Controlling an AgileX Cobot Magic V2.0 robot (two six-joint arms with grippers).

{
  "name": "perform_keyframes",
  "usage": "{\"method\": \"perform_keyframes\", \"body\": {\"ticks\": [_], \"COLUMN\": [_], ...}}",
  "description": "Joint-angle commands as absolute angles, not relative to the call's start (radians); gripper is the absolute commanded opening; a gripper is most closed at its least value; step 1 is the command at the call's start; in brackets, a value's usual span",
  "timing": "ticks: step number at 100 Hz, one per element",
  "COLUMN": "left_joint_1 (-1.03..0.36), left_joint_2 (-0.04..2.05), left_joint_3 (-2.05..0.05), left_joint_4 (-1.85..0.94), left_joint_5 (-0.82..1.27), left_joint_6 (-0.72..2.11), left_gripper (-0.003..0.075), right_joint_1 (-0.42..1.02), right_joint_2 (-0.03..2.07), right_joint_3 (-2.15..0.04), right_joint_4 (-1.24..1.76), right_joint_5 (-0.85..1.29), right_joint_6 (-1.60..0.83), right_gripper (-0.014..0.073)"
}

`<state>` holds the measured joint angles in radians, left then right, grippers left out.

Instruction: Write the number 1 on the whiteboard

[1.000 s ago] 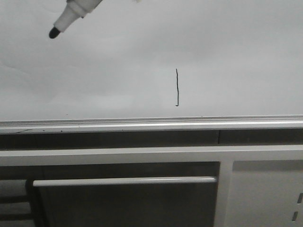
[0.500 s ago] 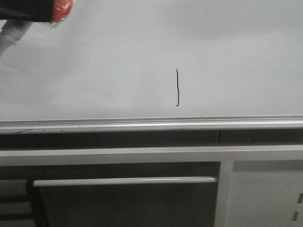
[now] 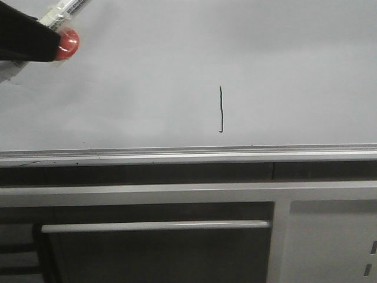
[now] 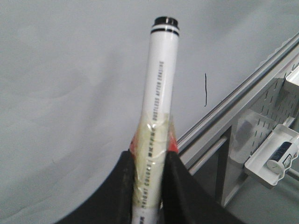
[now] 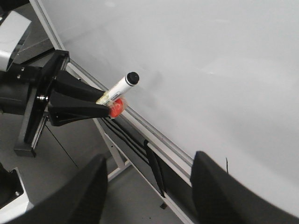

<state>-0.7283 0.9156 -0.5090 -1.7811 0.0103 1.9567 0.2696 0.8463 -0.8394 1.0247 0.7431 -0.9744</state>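
My left gripper (image 4: 148,163) is clenched on the white marker pen (image 4: 159,98), held clear of the whiteboard (image 3: 294,59). The number 1 (image 3: 221,109) stands well apart from it, to its right and lower, above the silver rail (image 3: 188,154). My right gripper (image 5: 149,186) is spread wide, empty.

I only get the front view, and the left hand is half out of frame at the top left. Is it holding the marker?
Observer: Yes. The left wrist view shows the left hand shut on the marker, with the taped barrel between its fingers.
Operator: Is the marker's end on the whiteboard?
Observer: It doesn't look like it. In the right wrist view its black end seems to sit off the whiteboard.
Operator: And the right hand?
Observer: The right hand is open with nothing in it.
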Motion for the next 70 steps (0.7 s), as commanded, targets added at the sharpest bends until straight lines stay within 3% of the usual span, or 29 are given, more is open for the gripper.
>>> {"method": "perform_keyframes", "body": {"ticks": [1, 70], "left_joint_1": [-0.729, -0.729], "left_joint_2": [0.914, 0.923], "left_joint_3": [-0.541, -0.546], "left_joint_4": [-1.857, -1.857], "left_joint_5": [0.035, 0.061], "left_joint_6": [1.933, 1.932], "left_gripper": [-0.0020, -0.0020], "right_joint_1": [0.270, 0.270], "right_joint_2": [0.836, 0.836], "right_joint_3": [-0.866, -0.866], "right_joint_4": [1.065, 1.065], "right_joint_5": [0.704, 0.719], "right_joint_6": [-0.970, -0.970], "right_gripper": [0.0362, 0.0363]}}
